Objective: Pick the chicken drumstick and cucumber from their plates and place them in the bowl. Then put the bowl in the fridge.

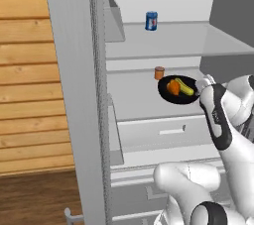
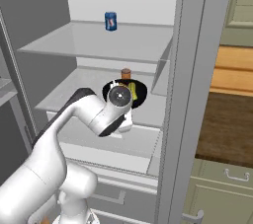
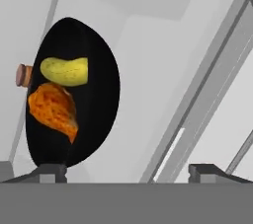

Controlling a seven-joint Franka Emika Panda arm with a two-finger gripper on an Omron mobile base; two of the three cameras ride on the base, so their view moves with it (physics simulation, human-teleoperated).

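Glossy black bowl point(image 1: 177, 90) on fridge point(image 1: 149, 100) shelf, knobbly drumstick point(image 3: 53, 109), smooth cucumber point(image 3: 65, 70) (inside)

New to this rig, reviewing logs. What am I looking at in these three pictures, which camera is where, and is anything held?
It is a white robot arm on a driving base, reaching into an open pale grey fridge. Two pictures come from base cameras behind the arm, left and right; the third looks along the hand.

On the middle shelf sits a glossy black round bowl holding an orange-brown chicken drumstick and a yellow-green cucumber piece. A small orange-brown can stands behind the bowl; a blue can stands on the shelf above.

The gripper is open: its dark fingers stand wide apart by the bowl's rim, holding nothing.
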